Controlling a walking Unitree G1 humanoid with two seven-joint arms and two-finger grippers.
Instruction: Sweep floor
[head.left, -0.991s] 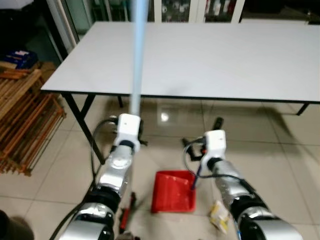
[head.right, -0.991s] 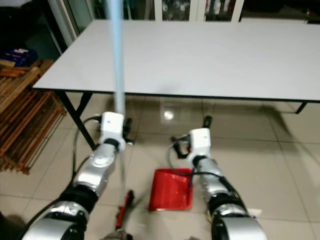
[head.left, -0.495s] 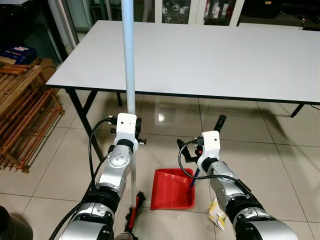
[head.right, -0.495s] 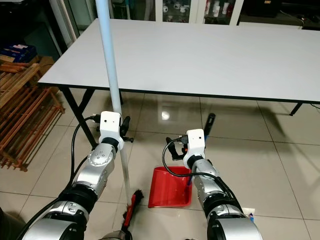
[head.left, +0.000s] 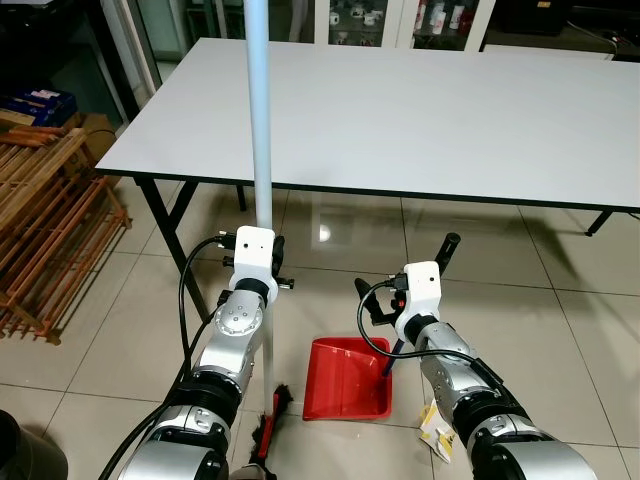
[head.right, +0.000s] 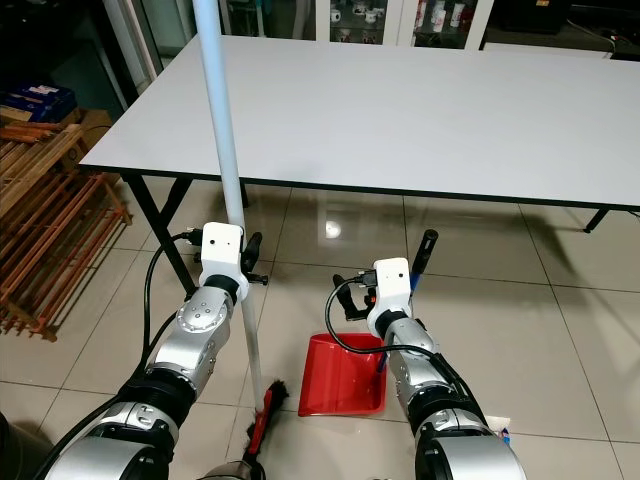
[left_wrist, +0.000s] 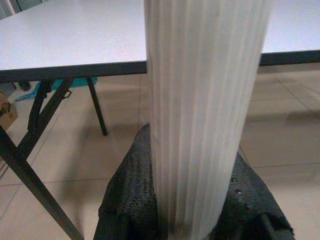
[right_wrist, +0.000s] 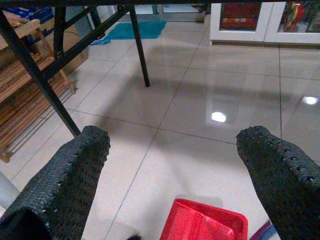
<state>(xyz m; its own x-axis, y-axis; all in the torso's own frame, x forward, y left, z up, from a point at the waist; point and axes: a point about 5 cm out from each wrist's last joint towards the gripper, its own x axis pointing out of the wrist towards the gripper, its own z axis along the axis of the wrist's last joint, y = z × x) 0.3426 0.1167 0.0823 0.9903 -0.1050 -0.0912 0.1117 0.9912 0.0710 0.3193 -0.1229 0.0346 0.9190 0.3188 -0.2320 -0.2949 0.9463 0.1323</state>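
Note:
A broom with a long pale blue pole (head.left: 260, 120) stands nearly upright, its red and black head (head.left: 267, 428) on the tiles between my arms. My left gripper (head.left: 270, 252) is shut on the pole (left_wrist: 200, 100) at about table-leg height. A red dustpan (head.left: 345, 378) lies on the floor just right of the broom head, its dark handle (head.left: 388, 362) rising toward my right arm. My right gripper (right_wrist: 175, 137) hovers above the dustpan (right_wrist: 205, 224), open, with its black fingers (right_wrist: 70, 170) wide apart and nothing between them.
A large white table (head.left: 420, 110) on black legs (head.left: 160, 235) stands straight ahead. A wooden slatted rack (head.left: 45, 230) is at the left. A yellow wrapper (head.left: 435, 428) lies on the tiles by my right arm. Glass-fronted cabinets (head.left: 400, 20) line the back.
The broom pole has shifted but is still nearly upright. The blur has cleared and the whole picture has shifted slightly, so the camera has moved. Both grippers keep their state.

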